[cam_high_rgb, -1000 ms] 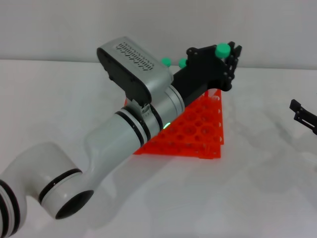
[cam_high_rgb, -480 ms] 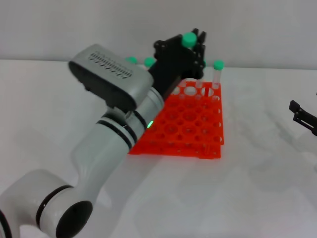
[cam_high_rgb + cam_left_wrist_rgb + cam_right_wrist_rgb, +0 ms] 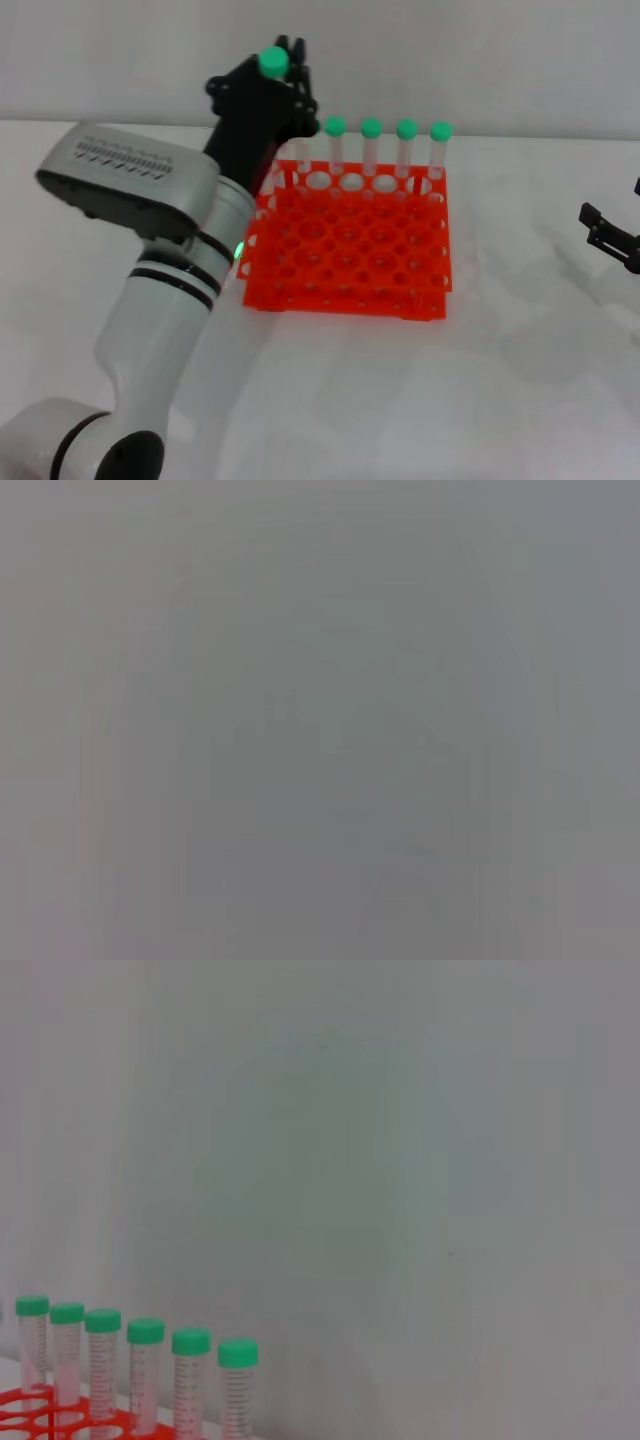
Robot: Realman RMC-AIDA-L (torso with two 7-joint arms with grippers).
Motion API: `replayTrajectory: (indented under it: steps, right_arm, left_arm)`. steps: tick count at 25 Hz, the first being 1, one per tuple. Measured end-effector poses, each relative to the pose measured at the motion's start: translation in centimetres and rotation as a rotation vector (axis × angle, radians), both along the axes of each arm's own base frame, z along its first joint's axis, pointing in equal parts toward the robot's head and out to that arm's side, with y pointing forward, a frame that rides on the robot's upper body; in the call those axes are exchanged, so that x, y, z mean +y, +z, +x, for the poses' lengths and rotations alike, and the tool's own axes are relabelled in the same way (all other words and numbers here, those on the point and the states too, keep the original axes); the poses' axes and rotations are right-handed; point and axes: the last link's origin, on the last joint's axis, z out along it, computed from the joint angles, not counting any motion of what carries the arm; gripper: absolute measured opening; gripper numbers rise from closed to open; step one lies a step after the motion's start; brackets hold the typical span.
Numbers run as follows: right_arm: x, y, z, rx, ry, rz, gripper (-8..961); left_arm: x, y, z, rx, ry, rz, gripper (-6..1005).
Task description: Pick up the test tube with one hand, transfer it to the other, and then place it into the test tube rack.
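Note:
The orange test tube rack (image 3: 340, 298) stands mid-table. My left gripper (image 3: 283, 72), on the white banded arm, is shut on a green-capped test tube (image 3: 272, 62) and holds it upright above the rack's back left corner. Only the tube's cap shows; its body is hidden by the gripper. Several other green-capped tubes (image 3: 371, 128) stand in the rack's back row; they also show in the right wrist view (image 3: 145, 1332) above a bit of the rack (image 3: 40, 1425). My right gripper (image 3: 610, 235), all black, is parked at the far right edge. The left wrist view shows only grey.
The white table (image 3: 500, 380) lies around the rack, with a pale wall (image 3: 500, 60) behind it. My left arm's forearm (image 3: 170, 300) stretches from the near left up beside the rack's left side.
My left arm has swung left with the tube, from over the rack's back right to its back left corner, uncovering the rack and its back row of tubes. The right gripper has not moved.

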Motion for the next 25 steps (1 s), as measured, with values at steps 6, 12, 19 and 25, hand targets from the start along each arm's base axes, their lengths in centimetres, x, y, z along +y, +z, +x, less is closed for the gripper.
replayTrajectory:
  steps: [6, 12, 19, 25]
  right_arm:
    - [0.0, -0.2, -0.1, -0.003, 0.003, -0.009, 849]
    - [0.0, -0.4, -0.1, -0.002, 0.001, -0.014, 849]
    - [-0.2, -0.6, -0.1, 0.003, 0.003, -0.019, 848]
    - [-0.3, -0.6, -0.1, 0.005, 0.003, -0.02, 848]
  left_arm:
    - [0.2, 0.5, -1.1, -0.009, 0.042, 0.022, 92]
    - [0.6, 0.8, -1.7, -0.008, 0.061, 0.028, 92]
    - [1.6, 0.9, -2.6, -0.051, 0.087, -0.002, 92]
    - [2.9, 1.0, -3.4, -0.092, 0.103, -0.058, 92]
